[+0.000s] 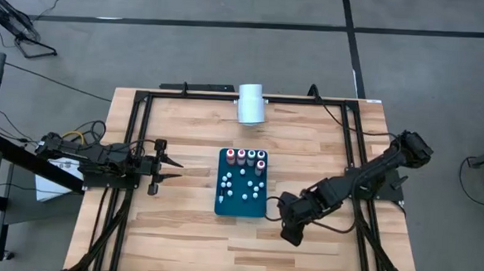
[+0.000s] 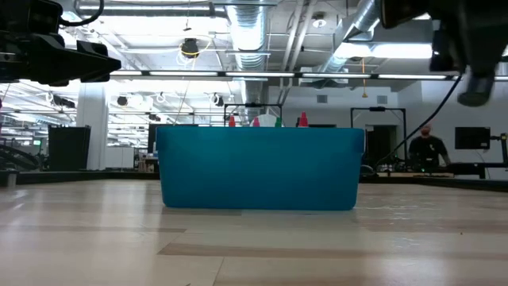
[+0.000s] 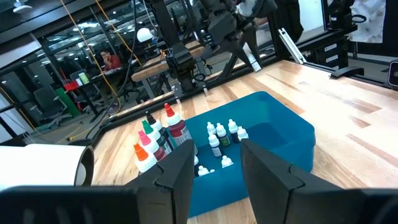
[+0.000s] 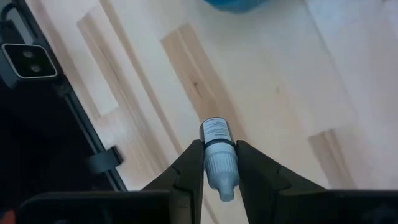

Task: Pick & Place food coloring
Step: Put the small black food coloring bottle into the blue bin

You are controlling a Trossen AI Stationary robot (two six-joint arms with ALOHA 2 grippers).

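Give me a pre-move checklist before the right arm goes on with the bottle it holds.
1. Grip: right gripper shut on a small bottle, pinched near its cap: ok.
2. Bottle clear of the table: ok.
3. Teal tray upright, all but one of its other bottles standing: ok.
4. Left gripper parked off the tray's left side, fingers apart, empty: ok.
5. White cylinder lies at the far edge, away from both arms: ok.
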